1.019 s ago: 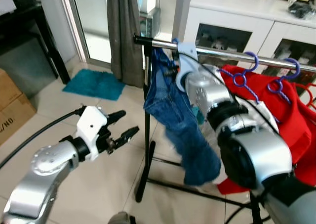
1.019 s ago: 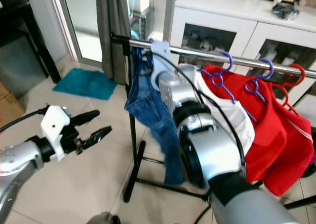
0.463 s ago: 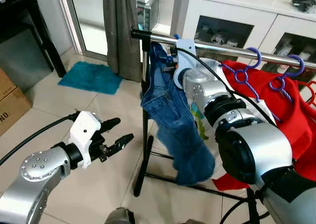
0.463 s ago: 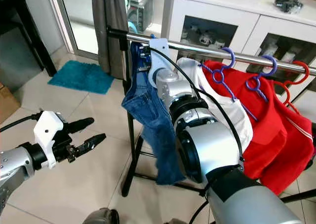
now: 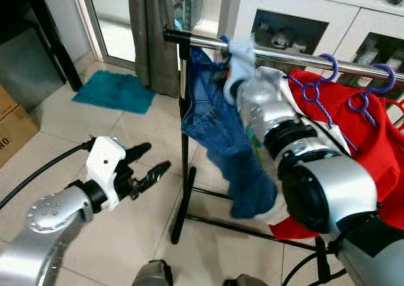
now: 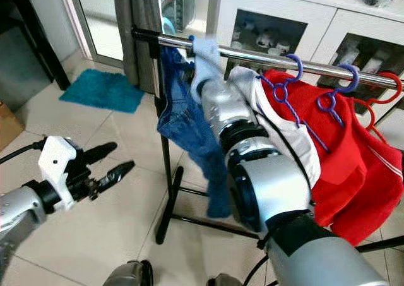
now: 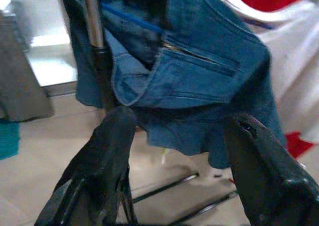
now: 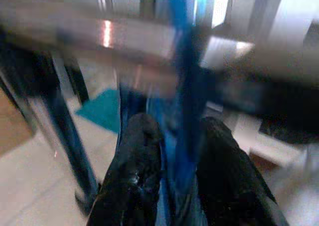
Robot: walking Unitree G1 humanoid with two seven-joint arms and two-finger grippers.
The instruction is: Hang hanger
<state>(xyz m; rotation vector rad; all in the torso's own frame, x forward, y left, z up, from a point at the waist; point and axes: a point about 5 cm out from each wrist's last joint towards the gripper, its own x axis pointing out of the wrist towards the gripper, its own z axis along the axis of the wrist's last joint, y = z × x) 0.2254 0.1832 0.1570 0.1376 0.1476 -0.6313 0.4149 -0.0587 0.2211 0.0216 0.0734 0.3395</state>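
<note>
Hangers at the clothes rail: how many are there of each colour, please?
Purple hangers: 2
Red hanger: 1
Blue hanger: 1
Total: 4

Bare tiled floor [image 5: 126,141] lies left of the rack's post [image 5: 183,141]; jeans [image 5: 221,141] and red garments [image 5: 372,147] crowd the rail [image 5: 297,57].

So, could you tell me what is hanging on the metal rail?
Blue jeans and red clothes on purple hangers hang from the rail; the right arm covers the jeans' hanger.
</note>
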